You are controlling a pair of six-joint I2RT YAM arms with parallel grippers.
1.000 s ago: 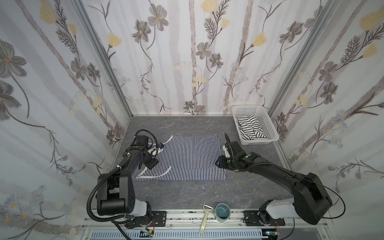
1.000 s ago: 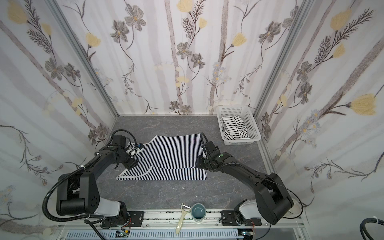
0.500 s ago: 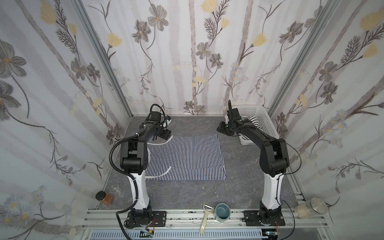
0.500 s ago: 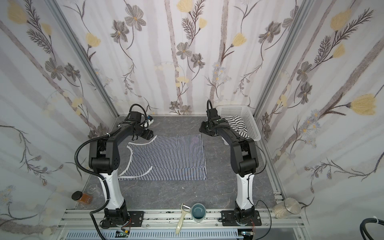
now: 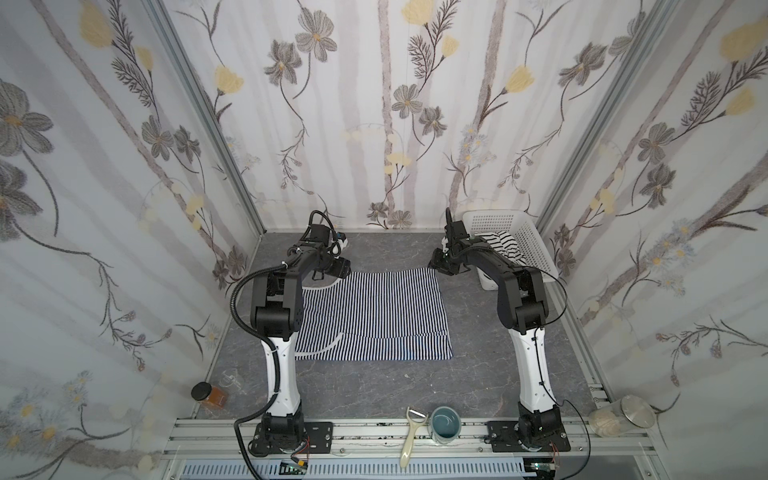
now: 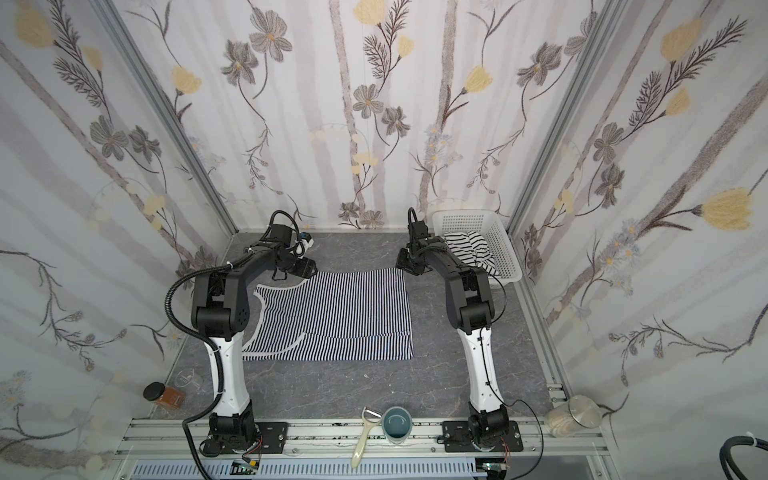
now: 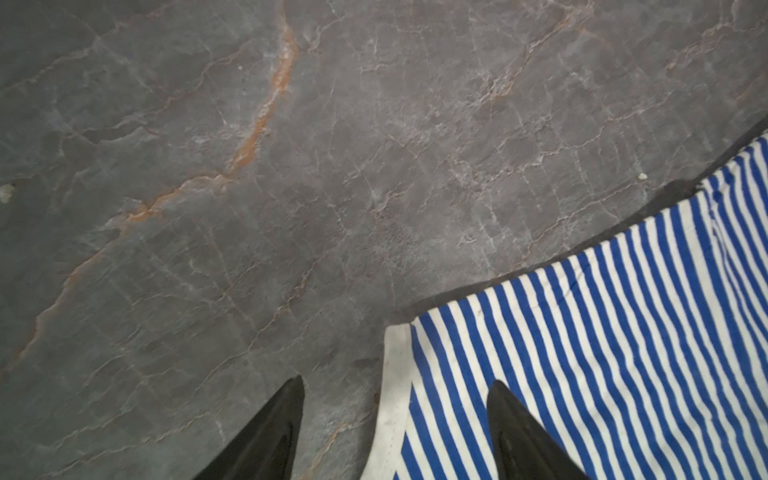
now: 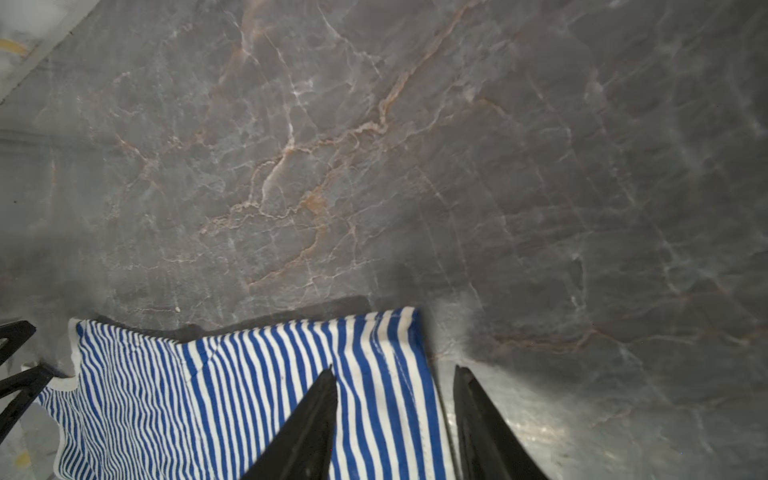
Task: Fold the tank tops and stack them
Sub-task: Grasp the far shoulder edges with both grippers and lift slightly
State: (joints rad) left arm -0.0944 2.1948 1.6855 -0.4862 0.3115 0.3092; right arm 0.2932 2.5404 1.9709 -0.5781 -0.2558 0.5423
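My left pincer [image 7: 395, 382] and right pincer [image 8: 393, 369] have swung to the far corners of the navy top [image 5: 374, 311], both spread (nothing pinched yet), ready to fold.

I look down on the grey marbled table [image 5: 374, 386], shown in both top views with a navy-striped top [image 5: 374, 316] spread flat across its middle. A white basket [image 5: 532, 245] sits on the far right corner. A small dark-lidded jar [image 5: 208, 395] of amber stuff rests at the near left corner, well apart from both.
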